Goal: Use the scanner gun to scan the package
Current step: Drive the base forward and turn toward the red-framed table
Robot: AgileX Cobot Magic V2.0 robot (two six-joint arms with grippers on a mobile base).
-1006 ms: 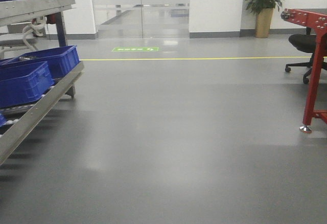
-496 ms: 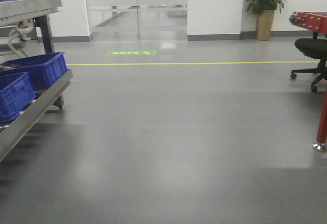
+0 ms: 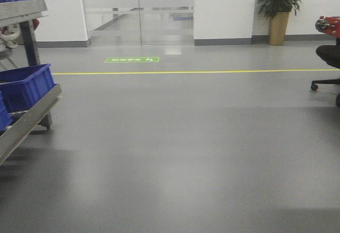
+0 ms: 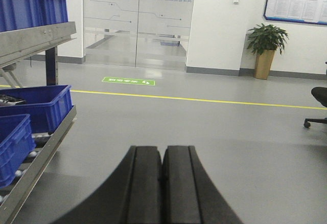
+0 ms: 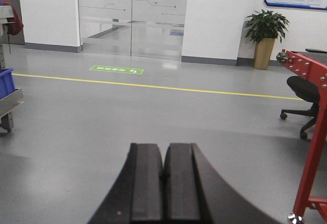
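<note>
Front view: rack point(image 3: 26, 121) with blue bins point(image 3: 24, 86) has slid toward 9 o'clock, and red frame point(image 3: 329, 24) is nearly out at 3 o'clock, so the base is travelling. Left claw point(image 4: 162, 155) and right claw point(image 5: 163, 155) are closed and empty. Package and scanner gun are out of view; likely still in transit, scan not started.

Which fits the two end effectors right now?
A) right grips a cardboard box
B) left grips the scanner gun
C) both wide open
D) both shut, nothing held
D. In each wrist view the black fingers of the left end effector and the right end effector meet along their length with nothing between them, and only bare floor lies ahead.
</note>
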